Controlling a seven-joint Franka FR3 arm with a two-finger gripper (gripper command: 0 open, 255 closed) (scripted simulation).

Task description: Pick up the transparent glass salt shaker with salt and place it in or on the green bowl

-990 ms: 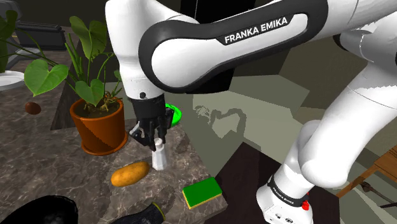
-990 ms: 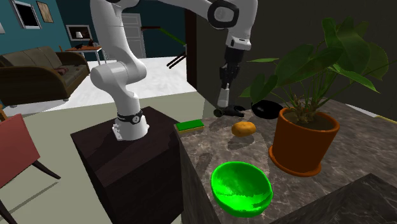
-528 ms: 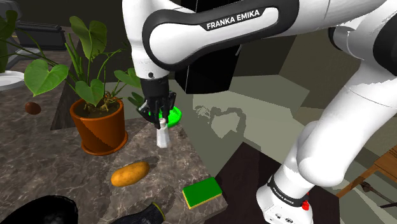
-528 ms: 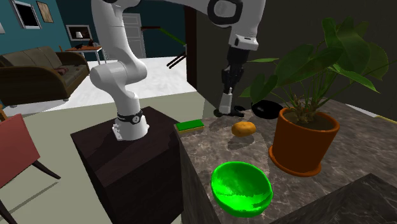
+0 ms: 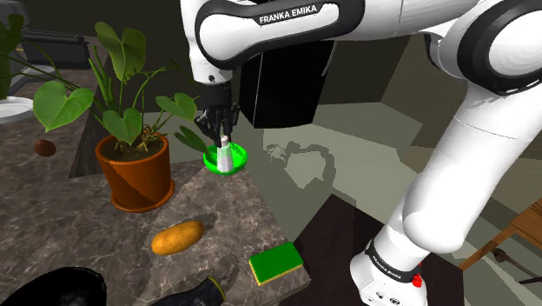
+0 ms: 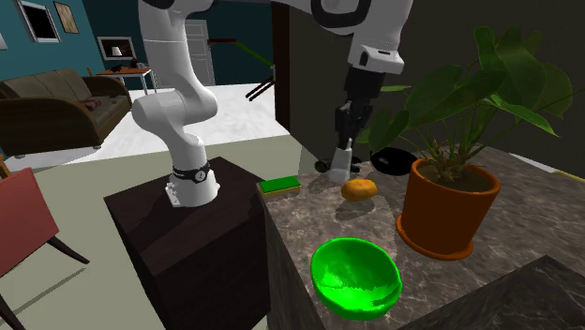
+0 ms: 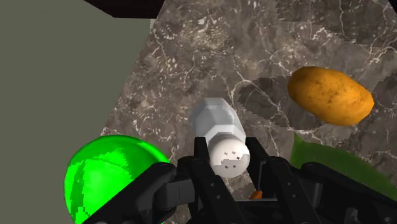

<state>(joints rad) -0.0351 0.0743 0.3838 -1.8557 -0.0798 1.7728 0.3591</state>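
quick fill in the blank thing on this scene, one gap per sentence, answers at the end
The gripper is ____ on the salt shaker, held above the marble counter.
The bowl is ____ in colour and has nothing in it.
The leafy plant stands in an ____ pot.
The sponge has a green top and a ____ side.
Missing words: shut; green; orange; yellow.

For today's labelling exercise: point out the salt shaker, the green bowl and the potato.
salt shaker (image 7: 216,119), wrist view, its faceted body.
green bowl (image 6: 356,274), second exterior view, its inner wall.
potato (image 5: 177,236), shoulder view, its middle.
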